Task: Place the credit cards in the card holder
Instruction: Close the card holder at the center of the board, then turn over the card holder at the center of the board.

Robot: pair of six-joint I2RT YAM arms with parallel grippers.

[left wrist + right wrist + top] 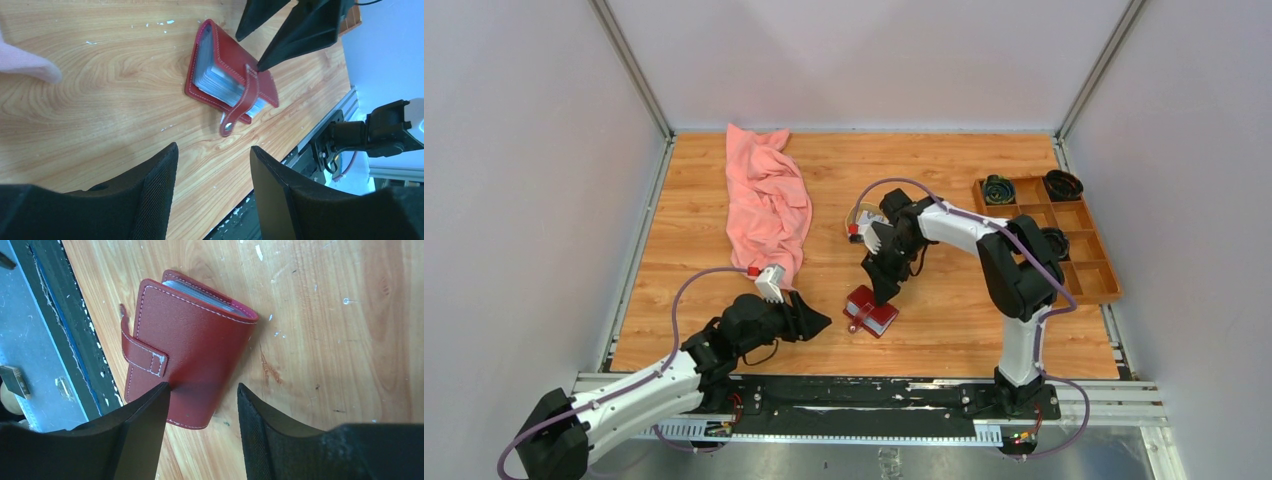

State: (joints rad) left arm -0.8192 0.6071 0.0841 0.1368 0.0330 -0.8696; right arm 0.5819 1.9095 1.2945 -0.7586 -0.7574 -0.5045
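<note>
card holder (190, 350) | likely light, soft leather, floppy strap; pinch folded spine | right fingers (140, 435) spread over it | left fingers (145, 195) spread, empty

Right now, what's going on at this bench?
The right pincer is open directly over the dark red card holder, with its fingertips at the top cover. The holder lies folded on the table near the front edge. Its strap hangs unsnapped, and pale sleeves show between the covers. The left pincer hovers beside it, open and empty.
</note>
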